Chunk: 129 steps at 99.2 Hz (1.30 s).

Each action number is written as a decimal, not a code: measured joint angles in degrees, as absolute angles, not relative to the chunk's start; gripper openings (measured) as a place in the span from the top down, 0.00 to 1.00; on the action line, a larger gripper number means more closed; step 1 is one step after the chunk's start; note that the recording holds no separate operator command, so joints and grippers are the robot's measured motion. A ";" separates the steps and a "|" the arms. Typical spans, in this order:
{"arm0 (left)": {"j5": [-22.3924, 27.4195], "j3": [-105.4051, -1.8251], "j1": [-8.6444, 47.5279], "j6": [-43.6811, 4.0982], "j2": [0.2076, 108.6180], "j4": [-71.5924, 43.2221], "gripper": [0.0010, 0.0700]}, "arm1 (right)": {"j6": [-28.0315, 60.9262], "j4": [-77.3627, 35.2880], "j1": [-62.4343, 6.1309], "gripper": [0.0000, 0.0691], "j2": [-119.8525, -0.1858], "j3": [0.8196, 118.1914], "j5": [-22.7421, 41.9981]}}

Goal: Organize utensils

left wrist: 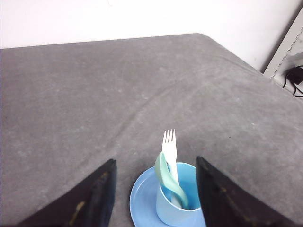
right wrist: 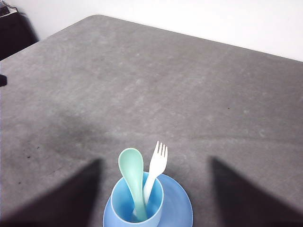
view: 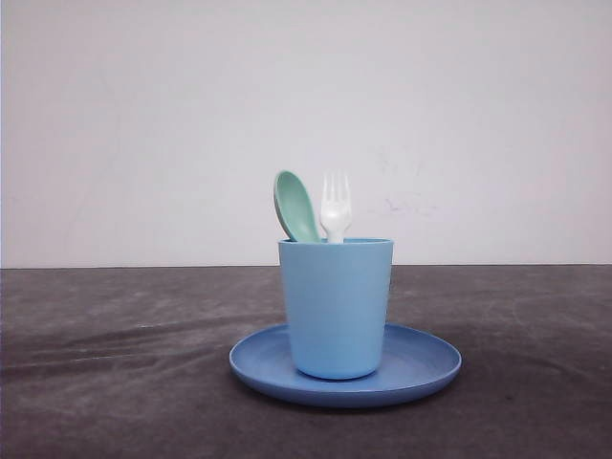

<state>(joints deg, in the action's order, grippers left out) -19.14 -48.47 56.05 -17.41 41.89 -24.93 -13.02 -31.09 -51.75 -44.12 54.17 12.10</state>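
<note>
While the cup (view: 336, 306) is seen upright on the plate (view: 421, 365) at the table's (view: 115, 363) middle, the spoon (view: 295, 206) and fork (view: 335, 207) are stood inside it, spoon left, heads above the rim; both are touched by nothing. The left gripper (left wrist: 155, 189) and right gripper (right wrist: 154, 189) are held spread above, the cup seen between their fingers.

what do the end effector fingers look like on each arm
In the left wrist view, the left end effector has two broad, dark, wedge-shaped fingers with yellowish scuffs. In the right wrist view, the right end effector shows two dark, blurry wedges. No cables or markings visible on either.
</note>
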 joint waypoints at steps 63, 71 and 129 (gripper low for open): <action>-19.14 -48.47 56.05 -17.61 40.86 -25.06 0.98 | -12.69 -30.65 -51.75 0.99 -44.12 54.17 12.25; -19.14 -48.47 56.05 -17.61 40.86 -25.04 0.98 | -12.69 -30.65 -51.75 0.99 -44.12 54.17 12.25; -21.69 -48.47 50.30 -12.91 40.51 -25.28 0.98 | -12.69 -30.65 -51.75 0.99 -44.12 54.17 12.25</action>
